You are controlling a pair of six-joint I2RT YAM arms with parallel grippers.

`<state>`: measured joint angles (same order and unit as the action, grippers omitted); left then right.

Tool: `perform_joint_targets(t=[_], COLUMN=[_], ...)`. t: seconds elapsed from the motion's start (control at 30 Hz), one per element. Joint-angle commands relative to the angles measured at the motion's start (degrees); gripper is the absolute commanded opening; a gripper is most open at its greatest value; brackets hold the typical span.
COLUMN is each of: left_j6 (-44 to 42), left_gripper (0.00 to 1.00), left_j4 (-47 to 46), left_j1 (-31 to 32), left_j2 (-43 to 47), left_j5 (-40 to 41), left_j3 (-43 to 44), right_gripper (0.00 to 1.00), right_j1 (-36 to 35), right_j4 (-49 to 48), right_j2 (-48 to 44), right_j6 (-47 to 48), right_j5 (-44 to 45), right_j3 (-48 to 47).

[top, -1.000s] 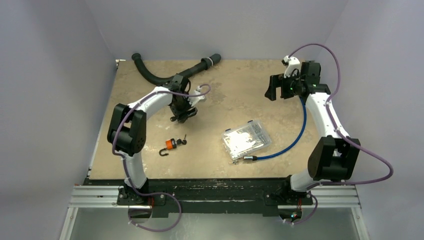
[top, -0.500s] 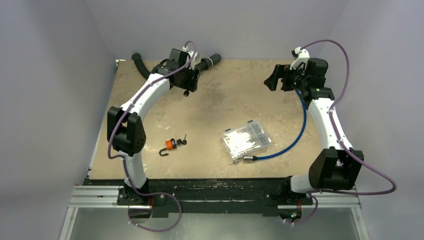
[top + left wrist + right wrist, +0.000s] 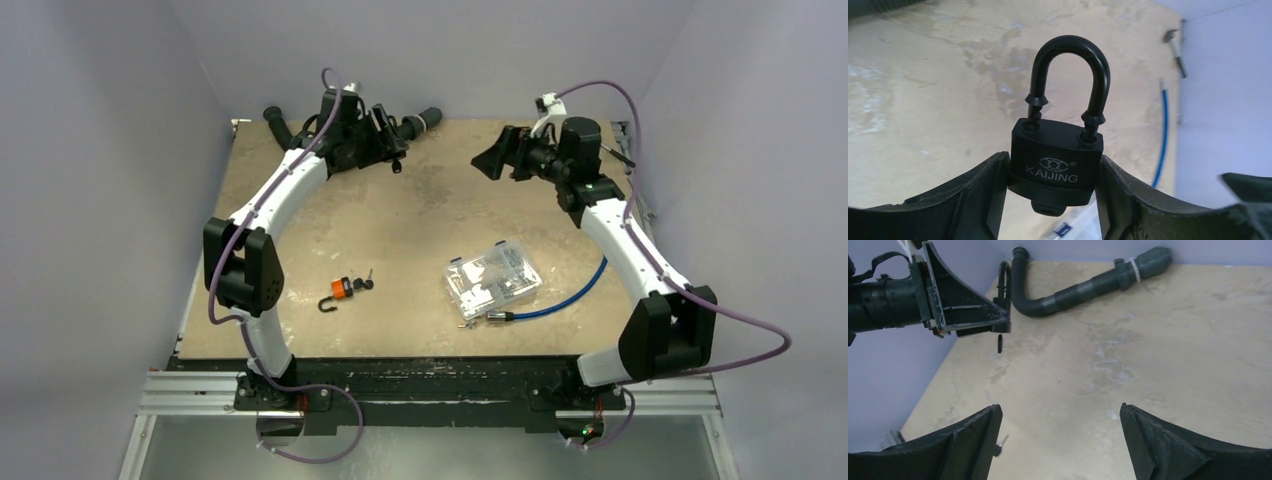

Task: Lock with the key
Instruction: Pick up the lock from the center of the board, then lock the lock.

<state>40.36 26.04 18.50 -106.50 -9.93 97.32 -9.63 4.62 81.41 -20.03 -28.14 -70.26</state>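
In the left wrist view, we see the left gripper (image 3: 1053,172) about half spread, its two fingers pinching a black padlock marked KAIJING (image 3: 1055,160) by the sides of its body. The padlock's long axis runs crosswise to the way the gripper points. Its black U-shaped shackle (image 3: 1070,65) points up. The shackle's right leg sits in the body. The left leg's end seems to stand just above its hole, though we cannot be sure. A dark key (image 3: 1047,206) sticks out of the body's bottom end, with only its head showing.

In the right wrist view, the right gripper (image 3: 1059,409) is spread wide and holds nothing, with bare worktop beneath it. It faces the left gripper, which shows side-on at the upper left; the shackle rises above that gripper's fingers and the key hangs below them. A black ribbed hose (image 3: 1083,287) lies along the worktop's far edge.

From the top view, we see both grippers over the far half of the worktop, facing each other and well apart, with the padlock held off the surface. Nearer the bases, a clear plastic box (image 3: 492,280) holds metallic bits too small to identify. A blue cable (image 3: 575,290) curves away from the box's near corner. A small orange padlock (image 3: 342,288) lies well to the left of the box.
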Motion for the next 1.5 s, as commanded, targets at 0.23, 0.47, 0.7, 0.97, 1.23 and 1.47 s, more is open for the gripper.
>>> perform_joint_targets(t=[0.23,0.47,0.7,0.97,1.23,1.47], left_j6=[20.11,24.46,28.80,31.62,33.57,35.11], left_gripper=[0.14,0.15,0.15,0.15,0.15,0.15], left_j4=[-11.04,-12.37,-13.84,-14.35,-15.80,-16.88], left_j1=[0.10,0.39,0.39,0.39,0.48,0.57], left_j2=[4.67,5.46,6.08,6.65,6.32,6.64], left_j5=[-5.43,-7.06,-8.37,-9.40,-10.87,-12.07], left_j3=[1.32,-0.41,-3.09,-3.93,-4.88,-6.08], right_gripper=[0.99,0.99,0.98,0.89,0.83,0.79], right_j1=[-12.40,-16.83,-19.45,-20.55,-22.24,-22.36], right_j4=[-10.46,-11.39,-12.45,-12.41,-13.21,-13.46], right_j2=[7.85,14.84,19.11,19.96,21.55,23.89], right_j6=[-8.55,-10.83,-10.88,-10.73,-10.95,-11.70], right_j5=[12.39,17.30,19.05,20.36,23.26,24.66], right_j3=[-6.16,-13.31,-17.23,-16.92,-16.60,-17.98])
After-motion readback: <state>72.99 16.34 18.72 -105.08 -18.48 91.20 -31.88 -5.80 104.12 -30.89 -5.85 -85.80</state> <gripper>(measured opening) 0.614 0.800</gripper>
